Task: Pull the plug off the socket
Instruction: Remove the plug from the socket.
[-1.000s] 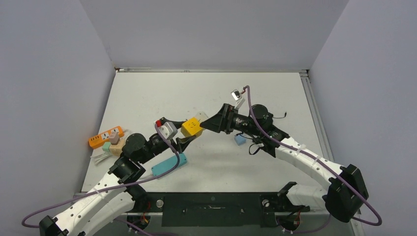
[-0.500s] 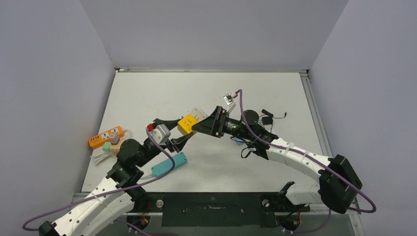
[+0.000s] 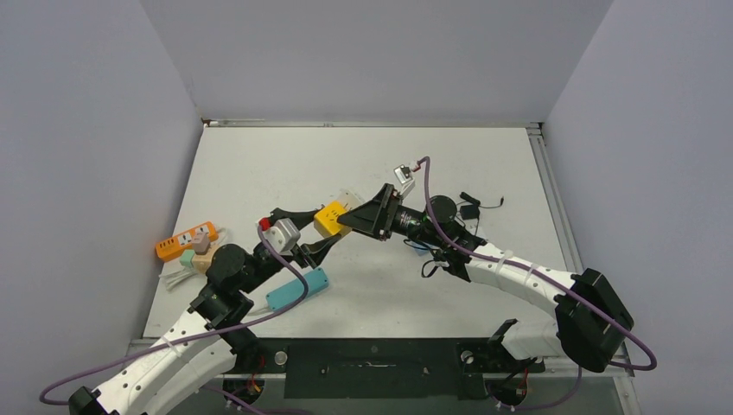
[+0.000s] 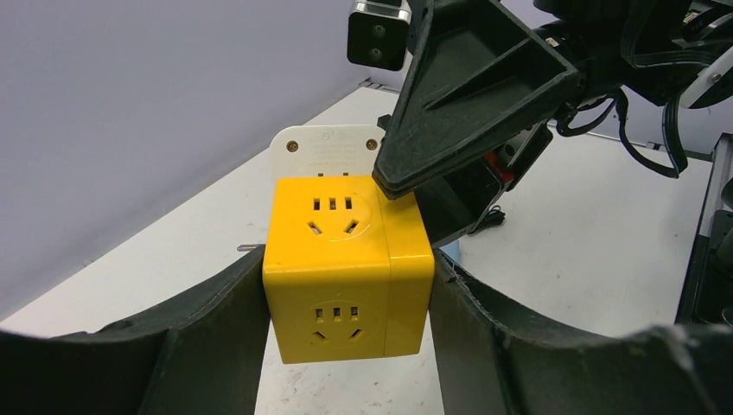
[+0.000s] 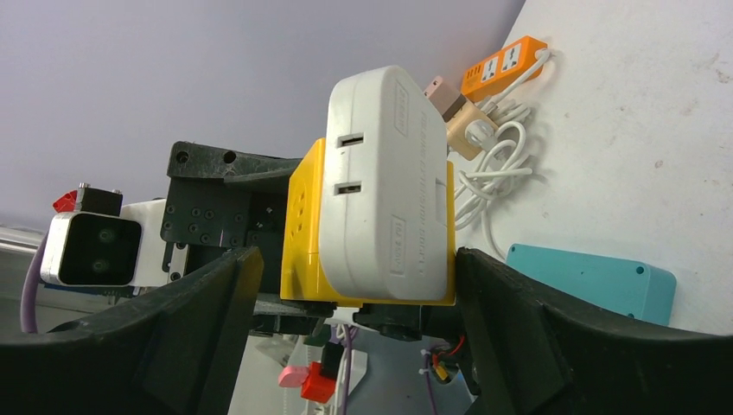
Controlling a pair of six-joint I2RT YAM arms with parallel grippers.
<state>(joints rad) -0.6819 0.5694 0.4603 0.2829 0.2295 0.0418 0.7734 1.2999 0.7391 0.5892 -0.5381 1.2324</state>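
Plug: you see the white plug point(image 5: 389, 186) seated on one face of the yellow socket cube point(image 4: 346, 264), raised above the desk point(image 3: 259, 164) near its middle.
Left gripper point(image 4: 346, 285): your left jaws are clenched on the cube's two sides, holding it aloft.
Right gripper point(image 5: 350, 294): your jaws stand wide and released, one to each side of the plug, gripping nothing yet.
Change: over the last second your right arm has swung in toward the cube, and its jaws have barely begun to narrow.
Meaning: you are lined up; likely next is closing on the plug and pulling straight away.
Surroundings: orange power strip point(image 3: 186, 240), teal box point(image 3: 298, 290) lie aside.
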